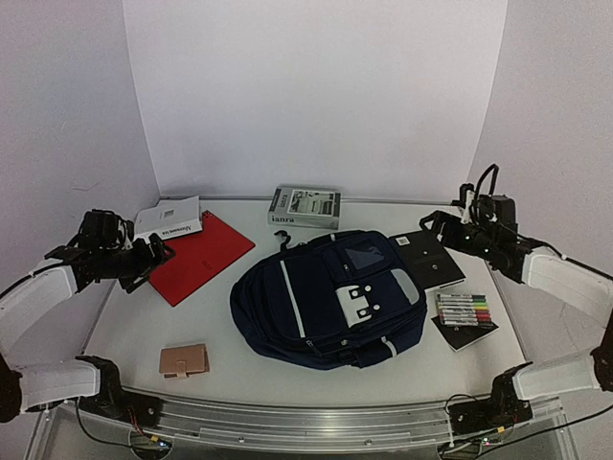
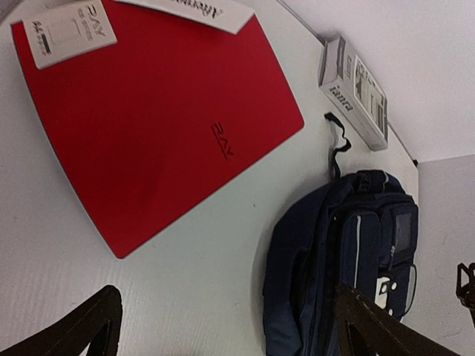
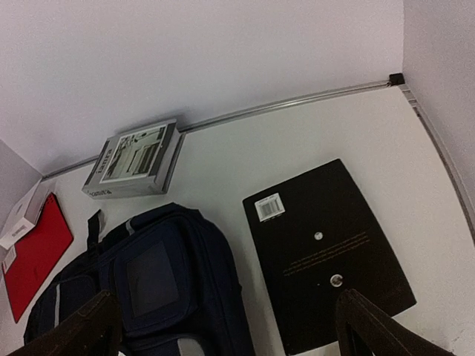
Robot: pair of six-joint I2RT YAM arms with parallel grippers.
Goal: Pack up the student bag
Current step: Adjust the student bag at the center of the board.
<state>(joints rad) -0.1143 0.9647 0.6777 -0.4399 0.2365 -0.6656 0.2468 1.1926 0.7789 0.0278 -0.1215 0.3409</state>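
The aluminium rail [image 1: 316,422] at the near edge of the worktop [image 1: 124,326] carries both arm bases. Just beyond it on the left lies a small tan wallet [image 1: 184,361]. The student bag [image 1: 326,297] lies flat in the middle of the worktop, front side up, with its grey flap [image 1: 362,302] down; I cannot see an open compartment in any view.

Everything that might go inside is outside the bag:
- a red folder [image 1: 201,254] to its left, with a white booklet [image 1: 168,218] overlapping the far corner;
- a grey boxed book [image 1: 305,206] behind the bag;
- a black notebook [image 1: 428,259] to its right;
- a set of coloured markers [image 1: 464,309] lying on a dark pad [image 1: 469,333] nearer the right arm.

The left end effector [image 1: 153,251] hangs over the edge of the red folder with its fingers [image 2: 100,319] spread wide and nothing between them. The right end effector [image 1: 428,222] hangs by the black notebook, likewise spread and empty.

By my judgement packing has not begun. The bag has yet to be opened, and every item has yet to be picked up and put in.
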